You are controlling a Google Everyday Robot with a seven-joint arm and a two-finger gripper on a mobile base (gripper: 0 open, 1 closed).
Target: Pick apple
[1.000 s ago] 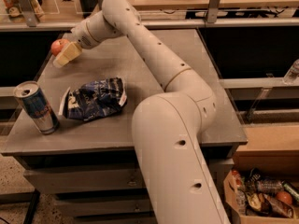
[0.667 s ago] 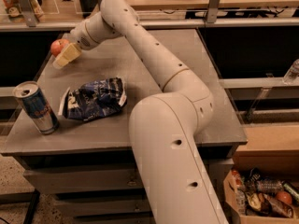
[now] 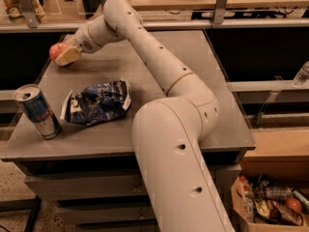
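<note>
The apple [image 3: 55,50] is small, round and red-orange, and lies at the far left edge of the grey table [image 3: 203,81]. My gripper [image 3: 66,57] is at the end of the long cream arm that reaches across the table from the lower right. It is right against the apple's near right side and hides part of it. The apple looks level with the table top.
A blue and silver drink can [image 3: 37,111] stands at the table's front left. A crumpled blue snack bag [image 3: 96,103] lies beside it. A box of packaged snacks [image 3: 273,204] sits on the floor at the lower right. Shelving runs behind the table.
The gripper has edged slightly left, closer against the apple. The can and the bag have not moved.
</note>
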